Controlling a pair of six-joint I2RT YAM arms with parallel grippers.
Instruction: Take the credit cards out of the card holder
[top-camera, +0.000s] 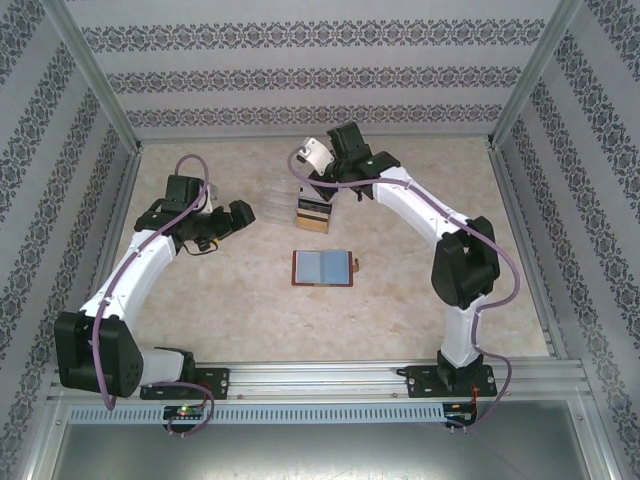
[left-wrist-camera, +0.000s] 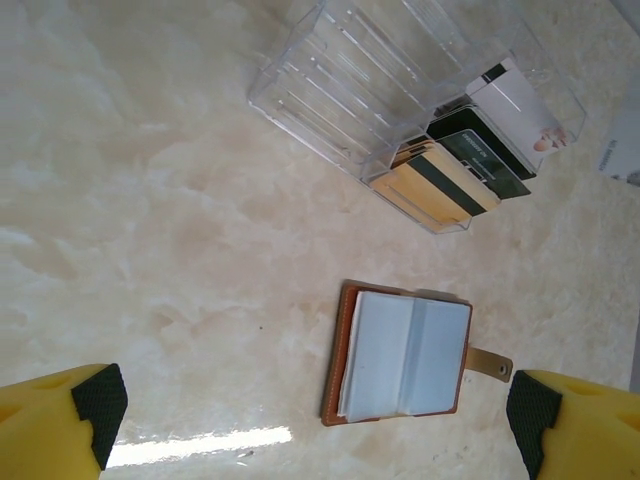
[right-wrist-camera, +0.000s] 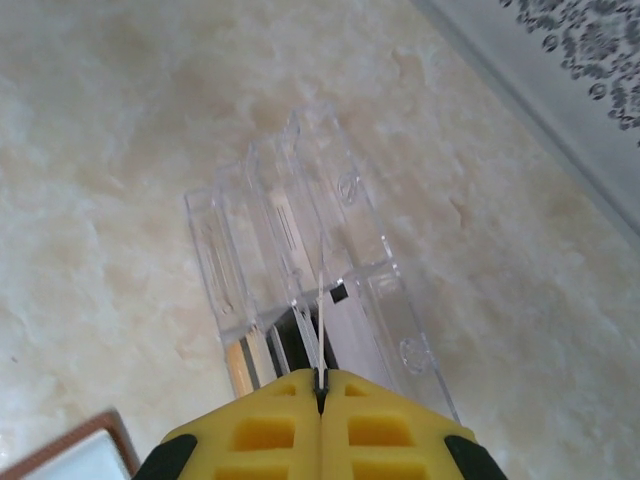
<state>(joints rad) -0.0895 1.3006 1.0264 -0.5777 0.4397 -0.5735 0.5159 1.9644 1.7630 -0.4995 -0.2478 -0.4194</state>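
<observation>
Card holder (top-camera: 323, 267) lies open, flat at desk (top-camera: 200, 300) centre, sleeves apparently empty. Right claw (right-wrist-camera: 320, 378) pinched on white card (left-wrist-camera: 515, 105), edge-on over clear rack (right-wrist-camera: 300, 220), likely slotting it. Left claw (left-wrist-camera: 315, 405) wide, empty, hovering aside. Count: one holder, one rack, roughly six cards at rack, held one included.

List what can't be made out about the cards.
Left wrist: card holder sleeves are cloudy; cards left inside cannot be told.
Right wrist: right gripper pinches a card edge-on; its face is hidden.
Top external: print on stored cards in the clear rack is too small.
</observation>
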